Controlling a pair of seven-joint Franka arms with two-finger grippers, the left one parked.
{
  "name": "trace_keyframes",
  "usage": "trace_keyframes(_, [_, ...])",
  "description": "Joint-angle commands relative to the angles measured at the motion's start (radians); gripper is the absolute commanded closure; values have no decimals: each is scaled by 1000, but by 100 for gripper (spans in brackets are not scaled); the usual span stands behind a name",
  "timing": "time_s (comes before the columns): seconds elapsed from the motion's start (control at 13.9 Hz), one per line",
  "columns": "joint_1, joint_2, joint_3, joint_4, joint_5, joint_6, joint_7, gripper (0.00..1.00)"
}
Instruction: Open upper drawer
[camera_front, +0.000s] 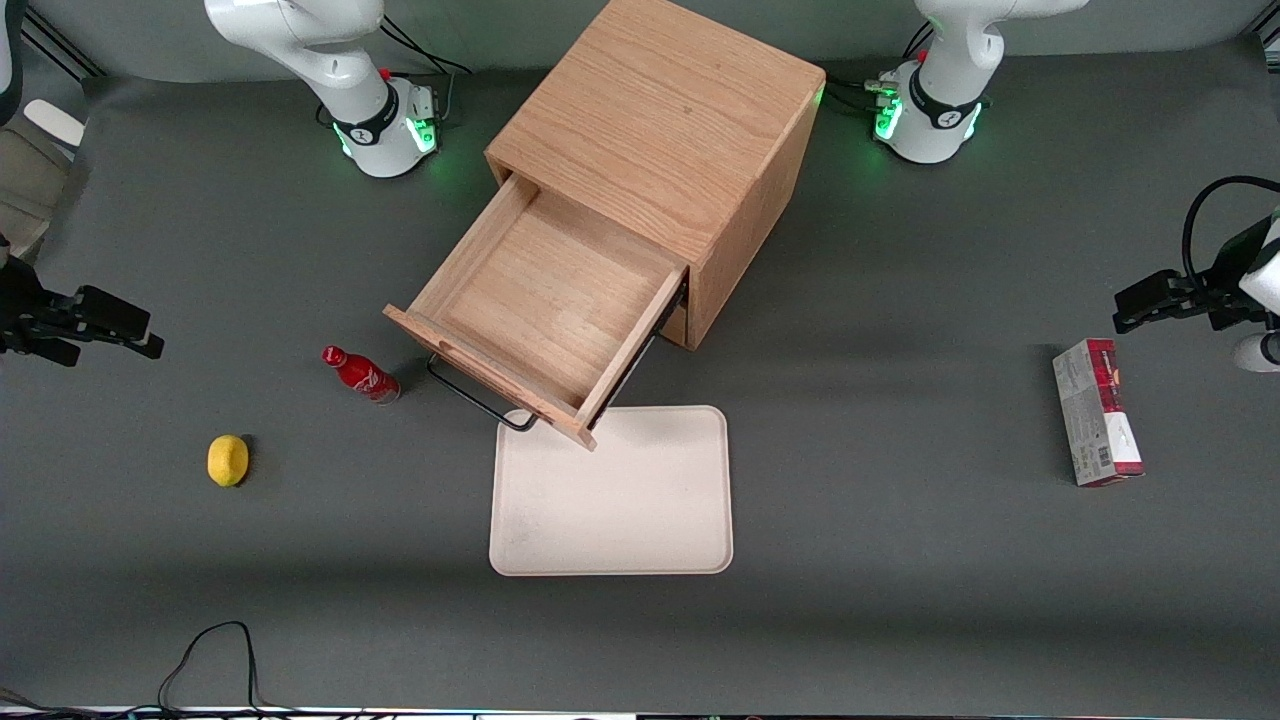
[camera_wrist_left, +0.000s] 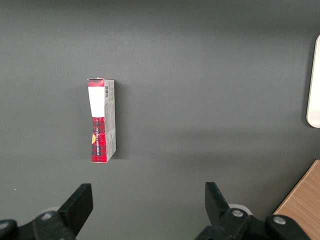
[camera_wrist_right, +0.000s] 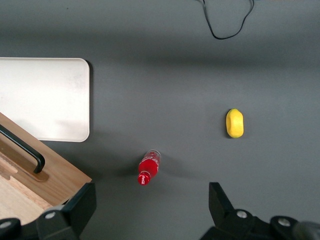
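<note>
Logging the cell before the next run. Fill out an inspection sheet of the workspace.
Surface: dark grey table.
Job's things: upper drawer of the oak cabinet pulled far out, nothing seen inside; black handle overhangs the tray's edge.
Clutter: cream tray; red bottle upright; lemon; red box toward the parked arm's end.
Grippers: gripper open, holding nothing, away from the cabinet at the working arm's end.
Cables: black loop at the table's near edge.
Surroundings: beige seat-like object past the table's left edge.

The Coca-Cola logo can be read on the red bottle — the red box shows print and a barcode.
</note>
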Motion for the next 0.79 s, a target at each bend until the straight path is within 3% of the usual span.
trace_keyframes(0.0, [-50,-74,54,-103,-22,51,28,0])
trace_keyframes(0.29, [-47,-58,52,-97,-57,28,22,0])
trace_keyframes(0.43, [-39,-55,52,-94,-118,0,23,0])
trace_keyframes(0.72, [-38,-45,48,-96,-120,0,29,0])
